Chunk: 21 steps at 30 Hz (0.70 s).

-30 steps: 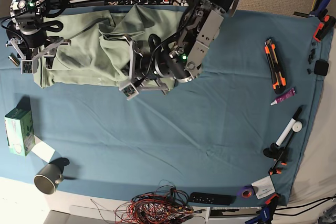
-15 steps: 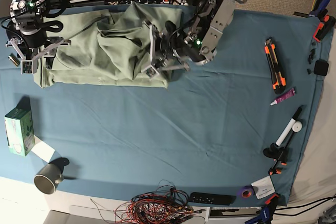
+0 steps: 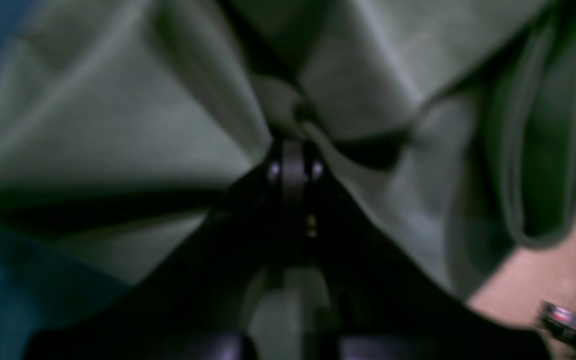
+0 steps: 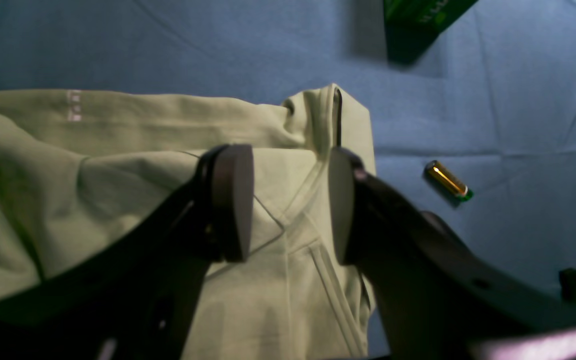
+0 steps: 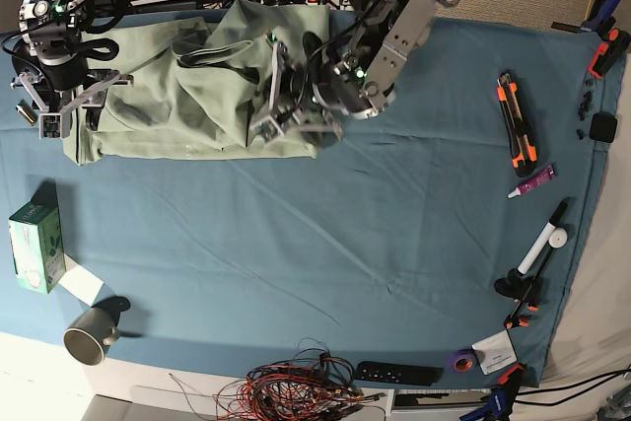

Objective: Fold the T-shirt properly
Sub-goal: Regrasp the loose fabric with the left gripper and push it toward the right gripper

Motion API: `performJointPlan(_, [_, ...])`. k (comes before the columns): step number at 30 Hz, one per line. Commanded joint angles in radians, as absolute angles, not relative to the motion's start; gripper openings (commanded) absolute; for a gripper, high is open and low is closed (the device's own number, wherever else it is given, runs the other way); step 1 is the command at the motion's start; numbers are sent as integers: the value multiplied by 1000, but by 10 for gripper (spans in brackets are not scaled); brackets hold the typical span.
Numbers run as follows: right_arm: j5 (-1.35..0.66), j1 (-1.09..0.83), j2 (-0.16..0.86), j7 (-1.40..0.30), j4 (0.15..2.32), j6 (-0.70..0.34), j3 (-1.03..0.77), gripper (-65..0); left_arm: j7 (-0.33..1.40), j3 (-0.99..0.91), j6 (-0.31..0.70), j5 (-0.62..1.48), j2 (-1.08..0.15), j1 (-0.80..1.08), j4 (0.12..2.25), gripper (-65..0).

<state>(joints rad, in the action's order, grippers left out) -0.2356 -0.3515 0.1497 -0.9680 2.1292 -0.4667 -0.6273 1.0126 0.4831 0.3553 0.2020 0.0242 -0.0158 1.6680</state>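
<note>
The pale sage-green T-shirt lies bunched at the back left of the blue-teal table cloth. My left gripper is over the shirt's right part. In the left wrist view the left gripper is shut on a pinched fold of the T-shirt, which drapes away on both sides. My right gripper hangs at the shirt's left end. In the right wrist view the right gripper stands open high above a seamed corner of the T-shirt, nothing between its fingers.
A green box and a grey mug sit at the front left. A small battery lies beside the shirt's corner. A utility knife, a marker, a remote and tangled wires line the right and front edges.
My left gripper has carried its fold of the shirt from the cloth's middle toward the back and then left, pulling the shirt's right part more compact. The right arm has stayed still.
</note>
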Motion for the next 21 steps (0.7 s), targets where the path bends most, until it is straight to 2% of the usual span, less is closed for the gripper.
performJointPlan(1, [-239,-349,163,-943,2145,-459,-634,-401,984,484,353,186,36,-39,1682,-650])
performJointPlan(11, [-239,-350,163,-943,2145,-459,-634,-401,939,418,252,-10,32,-97,1682,-650])
performJointPlan(15, [-239,-349,163,-943,2145,-459,-634,-401,970,332,238,22,29,-106,1682,-650])
performJointPlan(17, [-240,-349,163,-943,2145,-459,-634,-401,1023,279,316,160,15,-115,1682,-650])
performJointPlan(21, [-239,-349,164,-943,2145,-459,-634,-401,1166,161,530,620,-33,-114,1684,-650])
